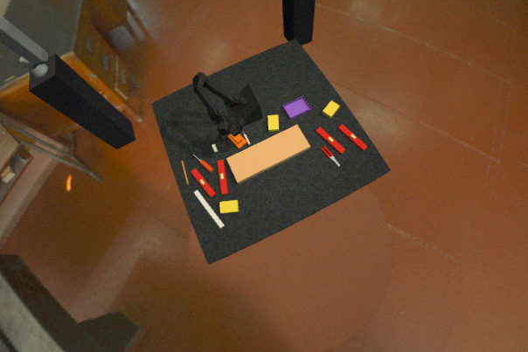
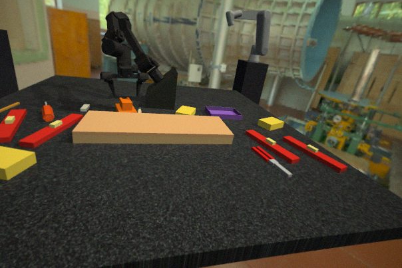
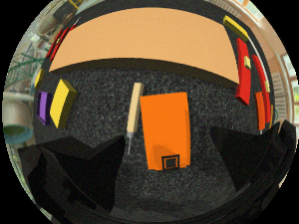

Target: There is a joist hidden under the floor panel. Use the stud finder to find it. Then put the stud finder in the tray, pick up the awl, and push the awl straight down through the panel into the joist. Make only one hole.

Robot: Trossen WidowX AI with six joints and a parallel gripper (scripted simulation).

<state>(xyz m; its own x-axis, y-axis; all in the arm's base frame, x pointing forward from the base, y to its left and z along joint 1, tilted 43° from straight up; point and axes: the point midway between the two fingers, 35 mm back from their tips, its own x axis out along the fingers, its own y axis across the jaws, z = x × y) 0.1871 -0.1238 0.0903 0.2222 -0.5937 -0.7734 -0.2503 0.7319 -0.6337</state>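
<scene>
Yellow blocks: three. One (image 2: 14,161) lies at the near left edge of the mat, one (image 2: 271,123) to the right of the panel, and one (image 2: 186,110) behind the panel.
Red levels: four. Two (image 2: 49,130) (image 2: 10,124) lie on the left, two (image 2: 272,145) (image 2: 314,153) on the right.
Red-handled tool: one (image 2: 271,160), with a pale blade, just beside the right pair of levels.
White bar: one (image 1: 208,208), long, at the near left corner in the top view.
Floor panel: one (image 2: 151,128), tan, flat in the middle of the mat.
Orange-handled tool: one (image 2: 47,112), on the left, near the levels.
Small white block: one (image 2: 84,108), behind the left levels.
Stud finder: one (image 2: 126,104), orange, on the mat just behind the panel's far edge, under the gripper.
Awl: one (image 3: 134,112), thin with a pale handle, lying just beside the stud finder and apart from it.
Tray: one (image 2: 223,112), purple, behind the panel's right end.
Gripper: one (image 2: 125,90), pointing down over the stud finder.
Fingers: two (image 3: 73,167), spread wide, one on each side of the stud finder; they hold nothing and do not touch it.
</scene>
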